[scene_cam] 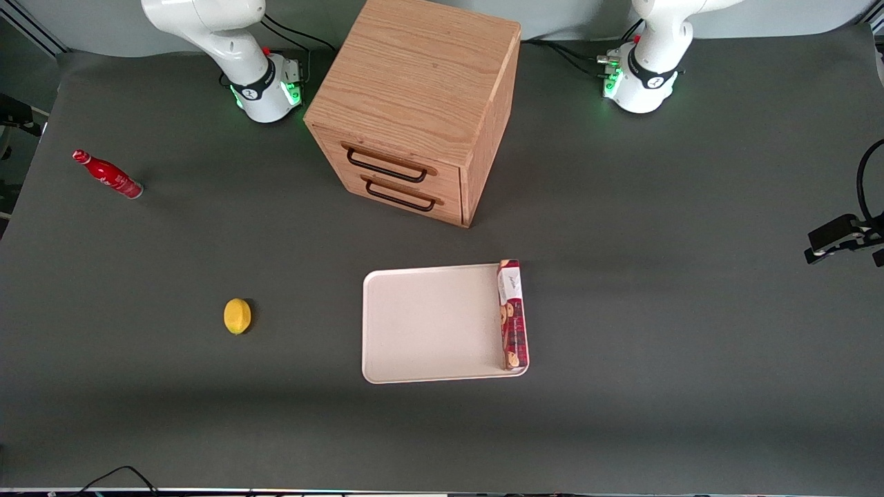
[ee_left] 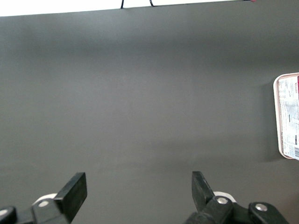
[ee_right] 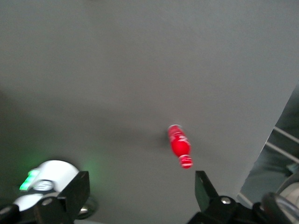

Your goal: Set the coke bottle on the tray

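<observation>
The coke bottle (scene_cam: 107, 174), slim and glossy red with white lettering, lies on its side on the dark table mat at the working arm's end. In the right wrist view the coke bottle (ee_right: 180, 145) looks small and well below my gripper (ee_right: 141, 182), which hangs high over the mat. The gripper is open with nothing between its fingers. It is at the left edge of the front view. The cream-white tray (scene_cam: 428, 324) lies flat in front of the cabinet, nearer the front camera. Its rim (ee_left: 275, 93) shows in the left wrist view.
A long red cookie box (scene_cam: 512, 314) lies in the tray along its edge toward the parked arm. A lemon (scene_cam: 237, 316) sits on the mat between bottle and tray, nearer the camera. A wooden two-drawer cabinet (scene_cam: 421, 103) stands mid-table between the arm bases.
</observation>
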`<state>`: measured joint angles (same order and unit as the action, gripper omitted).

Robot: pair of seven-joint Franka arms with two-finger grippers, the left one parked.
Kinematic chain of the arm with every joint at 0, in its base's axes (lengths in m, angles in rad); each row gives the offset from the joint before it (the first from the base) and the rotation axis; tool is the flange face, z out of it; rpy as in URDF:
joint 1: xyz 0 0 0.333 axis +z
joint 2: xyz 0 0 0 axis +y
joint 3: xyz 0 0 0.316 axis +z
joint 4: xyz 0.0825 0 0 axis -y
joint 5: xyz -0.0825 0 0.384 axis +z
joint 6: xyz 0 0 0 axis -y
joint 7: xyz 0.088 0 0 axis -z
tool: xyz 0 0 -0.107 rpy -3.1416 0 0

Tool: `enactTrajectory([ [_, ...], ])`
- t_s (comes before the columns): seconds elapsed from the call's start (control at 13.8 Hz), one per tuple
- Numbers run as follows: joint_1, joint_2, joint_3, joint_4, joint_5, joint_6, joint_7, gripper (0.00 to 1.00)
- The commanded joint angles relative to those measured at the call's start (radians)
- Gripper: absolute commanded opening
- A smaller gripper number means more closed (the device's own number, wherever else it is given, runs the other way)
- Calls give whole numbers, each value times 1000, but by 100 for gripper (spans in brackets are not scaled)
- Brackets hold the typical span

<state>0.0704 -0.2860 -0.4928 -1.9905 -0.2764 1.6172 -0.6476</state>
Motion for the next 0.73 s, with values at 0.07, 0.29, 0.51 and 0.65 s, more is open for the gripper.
enactTrajectory([
  [0.07, 12, -44, -229, -276, -47, 318, -190, 100],
  [0.29, 15, -38, -329, -393, -115, 475, -199, 100],
  [0.51, 11, -15, -390, -460, -122, 600, -236, 100],
  [0.65, 19, -12, -443, -493, -133, 653, -254, 100],
])
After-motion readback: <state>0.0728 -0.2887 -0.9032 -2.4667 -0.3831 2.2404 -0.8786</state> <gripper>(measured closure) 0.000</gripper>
